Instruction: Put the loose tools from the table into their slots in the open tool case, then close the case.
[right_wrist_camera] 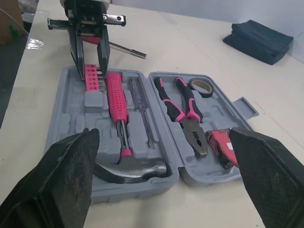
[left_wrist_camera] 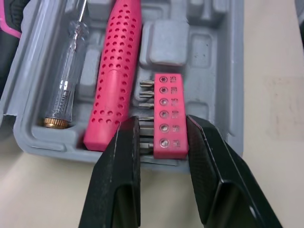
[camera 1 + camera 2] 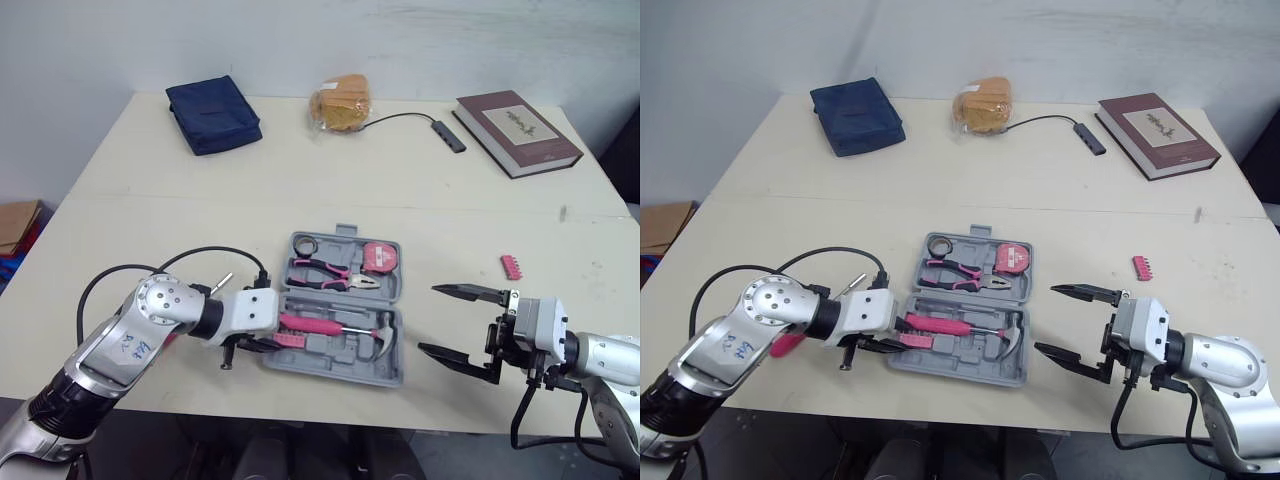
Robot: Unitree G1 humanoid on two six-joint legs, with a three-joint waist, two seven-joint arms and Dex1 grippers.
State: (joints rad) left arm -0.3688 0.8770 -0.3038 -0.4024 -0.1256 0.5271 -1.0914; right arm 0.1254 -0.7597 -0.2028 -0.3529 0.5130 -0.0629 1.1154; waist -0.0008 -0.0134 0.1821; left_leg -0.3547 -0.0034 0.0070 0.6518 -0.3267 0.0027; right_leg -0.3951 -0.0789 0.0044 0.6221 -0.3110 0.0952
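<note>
From the head, looks forward and down over the whole table [image 3: 330,180] — twice, nearly alike. From the left wrist, hangs close above one corner of the tool case [image 2: 223,57]. From the right wrist, faces that case low and farther off — sharing bit holder [image 2: 169,116] and hammer handle [image 2: 114,71].

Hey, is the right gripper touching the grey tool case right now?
Apart. In the left eye view a strip of bare table shows between the open right gripper and the tool case's right edge.
</note>
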